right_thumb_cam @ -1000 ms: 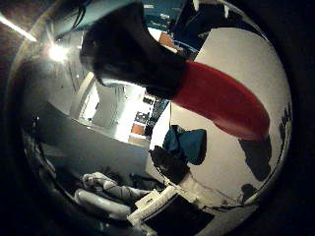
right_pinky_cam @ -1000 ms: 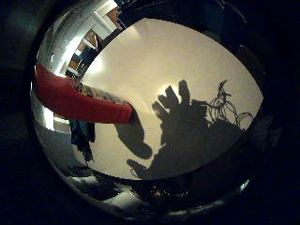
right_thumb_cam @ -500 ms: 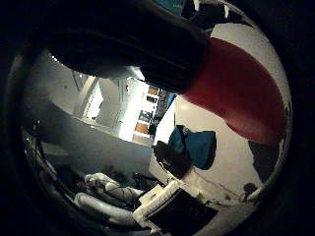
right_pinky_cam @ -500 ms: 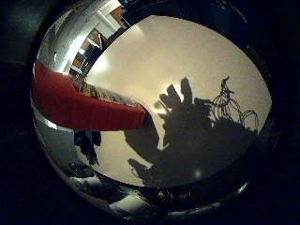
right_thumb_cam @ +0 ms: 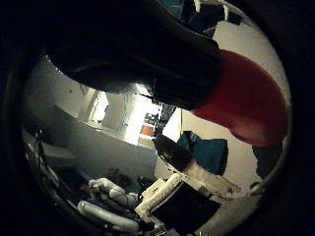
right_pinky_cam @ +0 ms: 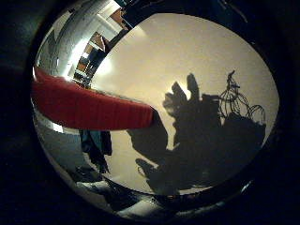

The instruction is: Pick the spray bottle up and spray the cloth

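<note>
Spray bottle (right_thumb_cam: pixel 246 105): smooth red body, black head; teal cloth (right_thumb_cam: pixel 209 152) crumpled.

Spray bottle (right_thumb_cam: pixel 246 105), red body with black head, now fills more of both palm views, closer to the palm.

A red, rounded plastic spray bottle body (right_pinky_cam: pixel 91 108) fills the nine o'clock side, lying close to the palm and reaching toward the centre, where its blunt end stops. Behind it spreads a pale, smooth tabletop (right_pinky_cam: pixel 187 51), taking up the area from twelve to three o'clock. A dark shadow of the hand, with spread fingers, falls on the tabletop from the centre toward five o'clock, and a second, rounder shadow lies just beside the bottle's end. At about seven o'clock, under the bottle, a dark teal crumpled cloth (right_pinky_cam: pixel 96 143) lies near the table's edge.
</note>
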`<state>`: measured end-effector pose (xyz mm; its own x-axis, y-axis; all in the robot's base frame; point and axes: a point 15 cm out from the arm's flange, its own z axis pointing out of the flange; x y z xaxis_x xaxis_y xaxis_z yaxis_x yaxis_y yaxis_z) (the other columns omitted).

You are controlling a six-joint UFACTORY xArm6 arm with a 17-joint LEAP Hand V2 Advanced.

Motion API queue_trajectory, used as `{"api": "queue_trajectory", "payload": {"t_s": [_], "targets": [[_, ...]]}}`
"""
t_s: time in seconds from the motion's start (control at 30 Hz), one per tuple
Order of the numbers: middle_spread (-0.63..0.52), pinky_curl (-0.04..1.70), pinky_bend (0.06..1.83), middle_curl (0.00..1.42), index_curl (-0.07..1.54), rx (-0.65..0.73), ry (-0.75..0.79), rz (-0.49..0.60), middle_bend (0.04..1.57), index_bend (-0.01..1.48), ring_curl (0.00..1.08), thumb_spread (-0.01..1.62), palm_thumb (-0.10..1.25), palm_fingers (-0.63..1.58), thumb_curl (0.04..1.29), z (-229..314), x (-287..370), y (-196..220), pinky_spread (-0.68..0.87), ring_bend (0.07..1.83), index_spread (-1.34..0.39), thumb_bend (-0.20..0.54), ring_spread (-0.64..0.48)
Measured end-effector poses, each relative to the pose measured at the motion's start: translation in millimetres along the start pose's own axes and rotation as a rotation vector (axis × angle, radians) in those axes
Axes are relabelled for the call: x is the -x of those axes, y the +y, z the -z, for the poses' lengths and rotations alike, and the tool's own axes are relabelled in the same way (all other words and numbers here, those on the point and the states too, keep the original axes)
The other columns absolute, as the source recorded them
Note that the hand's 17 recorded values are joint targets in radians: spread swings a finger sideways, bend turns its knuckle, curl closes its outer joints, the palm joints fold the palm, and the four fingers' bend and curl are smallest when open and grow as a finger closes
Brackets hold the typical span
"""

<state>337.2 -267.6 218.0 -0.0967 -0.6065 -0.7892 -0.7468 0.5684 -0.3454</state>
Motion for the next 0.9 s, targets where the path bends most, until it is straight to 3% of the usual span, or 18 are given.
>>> {"api": "queue_trajectory", "payload": {"t_s": [0.47, 0.9], "targets": [[0.04, 0.21, 0.62, 0.40, 0.31, -0.017, -0.014, -0.082, 0.43, 0.16, 0.27, 1.07, 0.52, 0.27, 0.32, 5.1, -24.2, 9.6, 0.35, 0.69, -0.12, -0.024, 0.08], [0.07, 0.20, 0.63, 0.40, 0.31, 0.063, -0.087, -0.126, 0.43, 0.17, 0.27, 1.06, 0.51, 0.24, 0.31, -19.7, 0.6, 7.7, 0.35, 0.67, -0.11, -0.025, 0.10]]}}
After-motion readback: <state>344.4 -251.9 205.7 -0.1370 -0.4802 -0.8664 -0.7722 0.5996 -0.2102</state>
